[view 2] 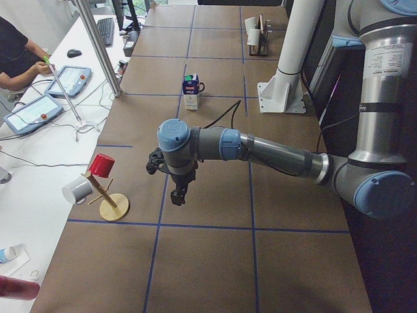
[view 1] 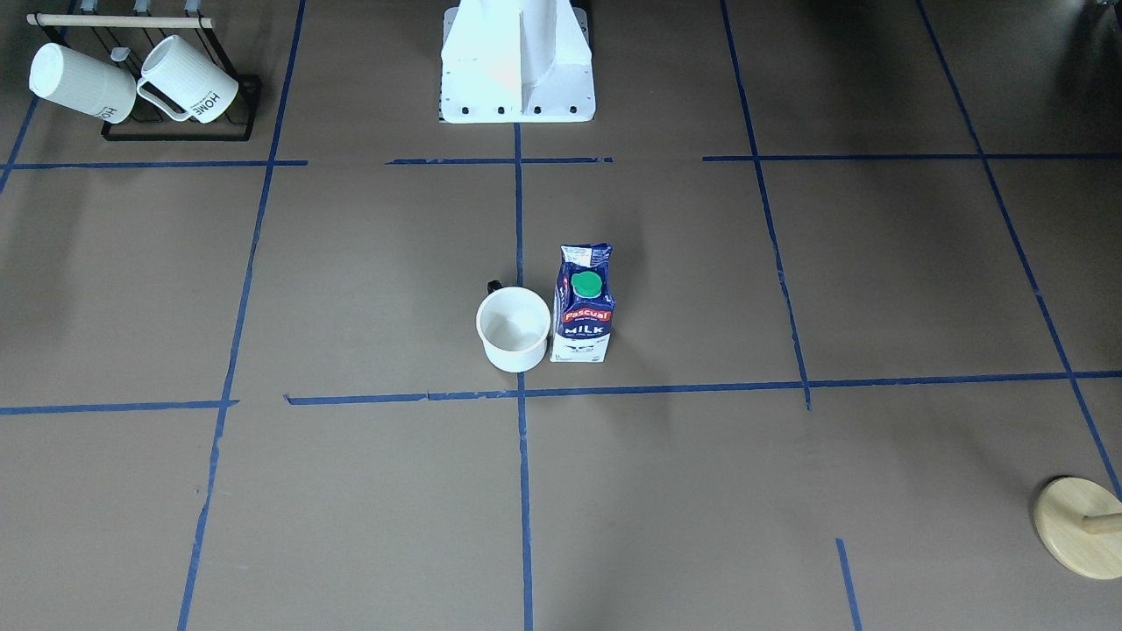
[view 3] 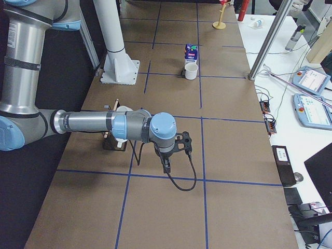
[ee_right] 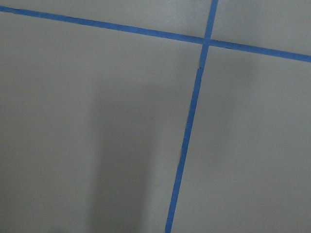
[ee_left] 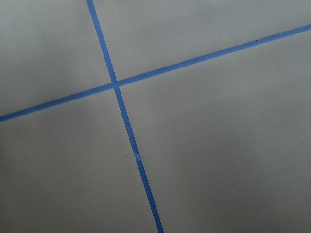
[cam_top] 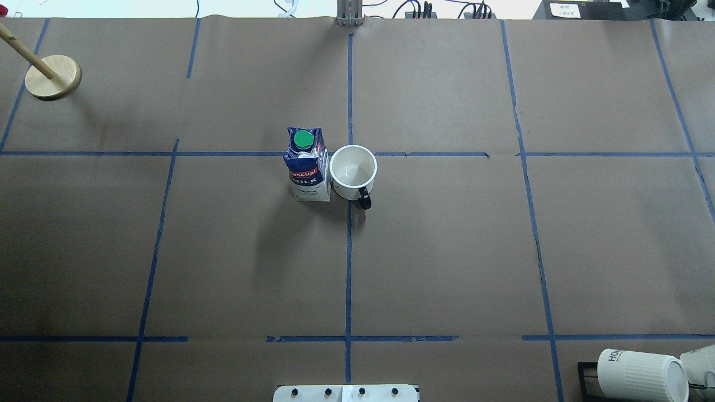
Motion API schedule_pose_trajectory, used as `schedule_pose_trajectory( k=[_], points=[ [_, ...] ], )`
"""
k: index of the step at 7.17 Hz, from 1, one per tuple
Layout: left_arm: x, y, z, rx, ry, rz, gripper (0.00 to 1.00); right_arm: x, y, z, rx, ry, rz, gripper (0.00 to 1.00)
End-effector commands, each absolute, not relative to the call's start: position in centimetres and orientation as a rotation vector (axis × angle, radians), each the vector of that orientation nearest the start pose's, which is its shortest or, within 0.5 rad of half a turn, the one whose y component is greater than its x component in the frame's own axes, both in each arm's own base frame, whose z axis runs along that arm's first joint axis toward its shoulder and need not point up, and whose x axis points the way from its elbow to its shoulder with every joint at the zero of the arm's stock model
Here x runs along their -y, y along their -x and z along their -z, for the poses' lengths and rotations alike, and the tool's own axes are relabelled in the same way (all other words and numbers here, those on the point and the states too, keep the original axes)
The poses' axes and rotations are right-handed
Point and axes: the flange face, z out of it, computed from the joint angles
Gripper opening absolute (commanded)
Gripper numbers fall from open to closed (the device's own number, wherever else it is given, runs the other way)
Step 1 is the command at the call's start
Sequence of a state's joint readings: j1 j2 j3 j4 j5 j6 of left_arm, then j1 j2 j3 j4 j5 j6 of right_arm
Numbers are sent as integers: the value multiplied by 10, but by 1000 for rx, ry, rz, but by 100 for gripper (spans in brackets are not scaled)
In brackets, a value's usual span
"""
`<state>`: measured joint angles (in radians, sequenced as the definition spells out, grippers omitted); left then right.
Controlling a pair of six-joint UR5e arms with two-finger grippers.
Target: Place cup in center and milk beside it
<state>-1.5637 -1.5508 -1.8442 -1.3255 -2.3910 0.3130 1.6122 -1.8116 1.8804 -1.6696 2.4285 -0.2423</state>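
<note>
The white cup (view 1: pixel 513 329) with a small black handle stands upright at the blue tape crossing, the center (view 1: pixel 522 393); its smiley face does not show. The dark blue milk carton (view 1: pixel 582 307) with a green cap stands upright right beside it, almost touching. Both also show in the overhead view, cup (cam_top: pixel 353 170) and milk (cam_top: pixel 305 166). My left gripper (view 2: pixel 179 195) hangs over bare brown surface far from them, in the exterior left view only. My right gripper (view 3: pixel 166 167) likewise shows in the exterior right view only. I cannot tell whether either is open or shut.
A black rack with ribbed "HOME" mugs (view 1: pixel 131 83) sits at a table corner. A wooden mug stand (cam_top: pixel 53 78) stands at the opposite far corner. The white robot base (view 1: pixel 517 61) is at the table edge. Both wrist views show only tape lines.
</note>
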Motion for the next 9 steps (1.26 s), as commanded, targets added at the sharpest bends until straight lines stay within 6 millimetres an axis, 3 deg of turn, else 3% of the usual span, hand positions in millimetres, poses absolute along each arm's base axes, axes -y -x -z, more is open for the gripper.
schedule_pose_trajectory(
  k=[1, 4, 9],
  points=[
    [461, 22, -547, -814, -131, -399, 100, 379, -73, -615, 858, -95, 176, 100],
    [451, 28, -539, -694, -162, -459, 100, 379, -73, -613, 861, -98, 177, 100],
    [449, 27, -540, -699, -151, -450, 100, 377, -73, -614, 861, -95, 176, 100]
  ],
)
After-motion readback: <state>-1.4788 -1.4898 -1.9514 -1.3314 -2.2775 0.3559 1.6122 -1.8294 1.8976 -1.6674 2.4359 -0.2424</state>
